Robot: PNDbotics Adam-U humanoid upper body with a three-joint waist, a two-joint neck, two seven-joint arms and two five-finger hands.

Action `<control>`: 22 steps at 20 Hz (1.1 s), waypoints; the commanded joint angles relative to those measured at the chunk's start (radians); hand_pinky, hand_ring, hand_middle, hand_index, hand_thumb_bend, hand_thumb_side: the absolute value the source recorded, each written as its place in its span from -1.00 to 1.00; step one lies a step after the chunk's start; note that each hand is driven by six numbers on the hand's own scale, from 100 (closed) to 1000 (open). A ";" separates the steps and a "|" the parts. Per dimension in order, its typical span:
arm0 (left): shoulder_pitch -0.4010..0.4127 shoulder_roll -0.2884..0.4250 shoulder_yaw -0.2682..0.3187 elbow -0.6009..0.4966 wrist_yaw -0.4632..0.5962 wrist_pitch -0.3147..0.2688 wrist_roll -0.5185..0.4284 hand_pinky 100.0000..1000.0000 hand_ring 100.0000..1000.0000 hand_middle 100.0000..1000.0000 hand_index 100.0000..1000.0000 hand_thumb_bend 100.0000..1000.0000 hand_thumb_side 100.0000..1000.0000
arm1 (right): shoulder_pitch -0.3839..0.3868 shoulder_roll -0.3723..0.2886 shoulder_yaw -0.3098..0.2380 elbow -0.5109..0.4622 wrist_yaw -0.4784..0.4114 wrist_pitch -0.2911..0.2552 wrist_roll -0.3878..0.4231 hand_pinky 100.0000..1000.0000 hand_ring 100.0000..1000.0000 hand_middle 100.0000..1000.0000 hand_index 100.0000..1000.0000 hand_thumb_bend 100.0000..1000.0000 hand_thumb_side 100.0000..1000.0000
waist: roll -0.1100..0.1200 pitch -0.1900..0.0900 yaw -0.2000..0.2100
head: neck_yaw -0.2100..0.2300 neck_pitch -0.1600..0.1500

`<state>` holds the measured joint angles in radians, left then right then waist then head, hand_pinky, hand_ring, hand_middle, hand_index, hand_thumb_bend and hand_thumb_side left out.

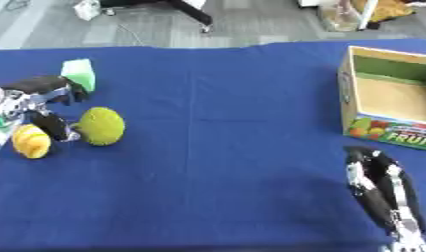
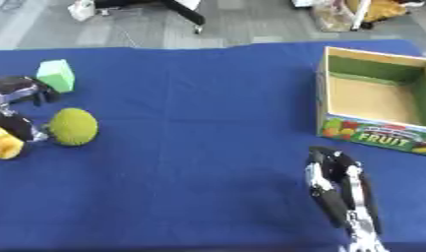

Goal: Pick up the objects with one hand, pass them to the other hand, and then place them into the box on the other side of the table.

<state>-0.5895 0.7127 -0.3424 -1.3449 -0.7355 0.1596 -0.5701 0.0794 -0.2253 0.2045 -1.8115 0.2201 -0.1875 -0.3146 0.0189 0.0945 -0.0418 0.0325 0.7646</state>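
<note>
Left hand (image 1: 40,106): fingers spread, unclenched, beside bumpy yellow-green round fruit (image 1: 102,126) on blue-clothed desk (image 1: 225,147). Open cardboard fruit box (image 2: 377,106) far right of it. Right hand (image 2: 338,189): fingers curled together, empty.

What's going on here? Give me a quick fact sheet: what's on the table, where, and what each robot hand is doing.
Table: blue cloth
Box: cardboard fruit box, right side, open, nothing visible inside
Objects, left side: green block, bumpy green fruit, yellow object
Left robot hand: among the objects, fingers by the green fruit, nothing lifted
Right robot hand: idle, nearly closed, lower right, holding nothing
</note>
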 commanded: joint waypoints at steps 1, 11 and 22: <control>-0.026 0.004 0.007 0.013 -0.016 -0.007 0.004 0.56 0.36 0.40 0.66 -0.18 -0.90 | -0.009 -0.004 0.002 -0.009 -0.005 -0.003 0.001 -0.56 -0.73 -0.63 0.30 -1.00 0.18 | -0.005 -0.005 -0.002 | 0.005 0.005; -0.022 -0.029 0.004 0.046 -0.039 -0.012 0.089 0.35 0.00 -0.06 0.24 -0.71 -1.00 | -0.014 -0.001 0.003 -0.008 -0.007 -0.003 0.003 -0.56 -0.73 -0.63 0.30 -1.00 0.18 | -0.007 -0.002 -0.006 | 0.010 0.005; 0.052 0.069 0.084 -0.303 0.188 0.067 0.186 0.23 -0.14 -0.23 0.02 -0.97 -1.00 | -0.015 -0.003 0.000 -0.007 -0.006 -0.003 0.000 -0.56 -0.73 -0.63 0.30 -1.00 0.18 | -0.004 -0.006 -0.002 | 0.005 0.005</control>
<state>-0.5259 0.7284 -0.2910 -1.5822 -0.5761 0.2133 -0.3938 0.0707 -0.2237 0.2094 -1.8110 0.2152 -0.1890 -0.3131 0.0188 0.0946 -0.0453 0.0409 0.7646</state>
